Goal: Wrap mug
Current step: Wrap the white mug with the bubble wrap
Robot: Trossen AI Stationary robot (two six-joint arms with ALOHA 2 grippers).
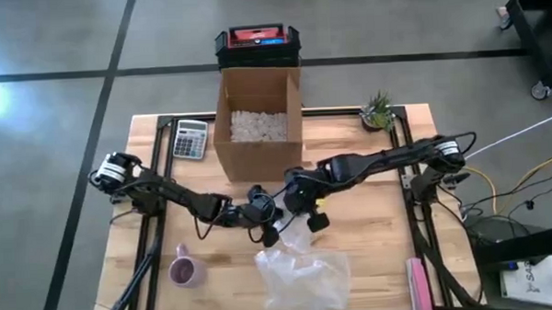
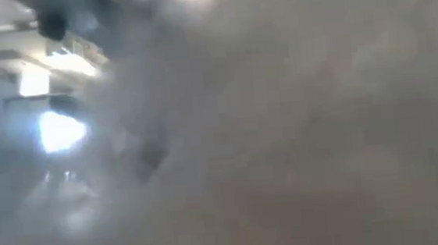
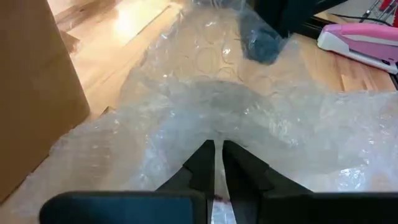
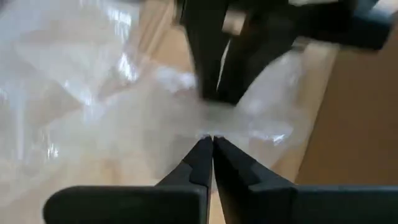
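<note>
- Left gripper (image 3: 214, 152) is clenched on the bubble wrap (image 1: 301, 276) edge, in front of the cardboard box (image 1: 257, 119).
- Right gripper (image 4: 208, 144) pinches the same edge, just beside it.
- Pink mug (image 1: 184, 270) stands left of the wrap, apart from it and nearer the left arm.

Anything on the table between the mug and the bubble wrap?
Nothing visible. In the high view the pink mug sits left of the bubble wrap with bare table between. Left gripper and right gripper both pinch the wrap's far edge.
</note>
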